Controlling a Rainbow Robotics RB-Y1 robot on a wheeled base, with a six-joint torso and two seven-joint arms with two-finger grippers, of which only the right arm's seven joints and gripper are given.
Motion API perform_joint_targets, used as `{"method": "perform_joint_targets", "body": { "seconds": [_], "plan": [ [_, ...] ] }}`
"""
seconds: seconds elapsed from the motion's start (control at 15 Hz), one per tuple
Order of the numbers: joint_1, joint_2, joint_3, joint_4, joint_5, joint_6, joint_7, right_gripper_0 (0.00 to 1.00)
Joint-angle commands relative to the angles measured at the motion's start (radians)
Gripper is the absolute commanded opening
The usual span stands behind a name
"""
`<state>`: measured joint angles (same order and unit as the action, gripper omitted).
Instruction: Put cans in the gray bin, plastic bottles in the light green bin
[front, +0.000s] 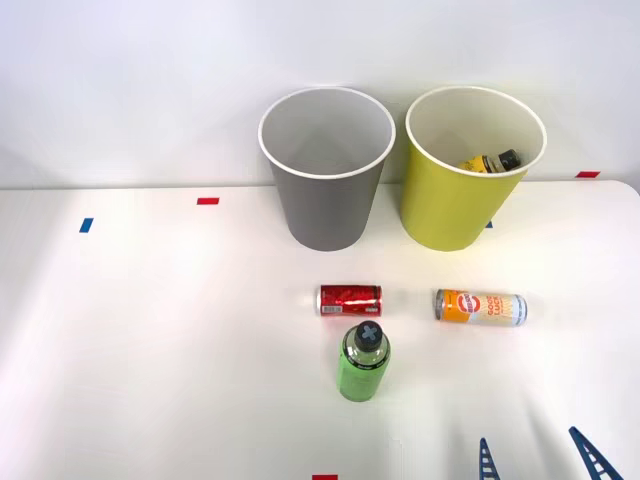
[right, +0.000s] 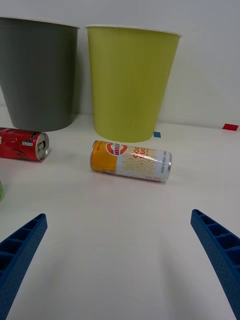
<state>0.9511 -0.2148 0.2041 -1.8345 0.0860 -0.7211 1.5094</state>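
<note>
Front view: right gripper (front: 540, 455) low at the near right edge of the tabletop (front: 150, 340), two blue fingers (front: 486, 460) spread apart, holding nothing. Orange can (front: 480, 306) lies on its side just ahead of the fingers, apart from them, clear tabletop between. Red can (front: 349, 299) lies on its side to the left of it, well apart. Green bottle (front: 364, 362) stands upright just in front of the red can, black cap up, nearer the robot. Gray bin (front: 328, 170) and green bin (front: 470, 172) stand side by side at the far edge, beyond the cans; yellow bottle (front: 490, 161) lies inside the green bin. Small red tape marks (front: 207, 201) and blue ones on the tabletop. Wrist view: fingers (right: 220, 250) open wide at both corners, orange can (right: 131, 161) centred between them and farther out, lying crosswise, not touched. Green bin (right: 131, 82) stands right behind the can, gray bin (right: 39, 75) beside it. Red can (right: 23, 144) lies off to the side, in front of the gray bin, top end facing the orange can. Nothing lies between the fingers and the orange can.
</note>
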Motion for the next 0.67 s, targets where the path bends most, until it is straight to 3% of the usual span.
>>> {"method": "perform_joint_targets", "body": {
  "seconds": [0.07, 0.67],
  "plan": [
    [0.000, 0.000, 0.000, 0.000, 0.000, 0.000, 0.000, 1.00],
    [0.000, 0.000, 0.000, 0.000, 0.000, 0.000, 0.000, 1.00]
  ]
}}
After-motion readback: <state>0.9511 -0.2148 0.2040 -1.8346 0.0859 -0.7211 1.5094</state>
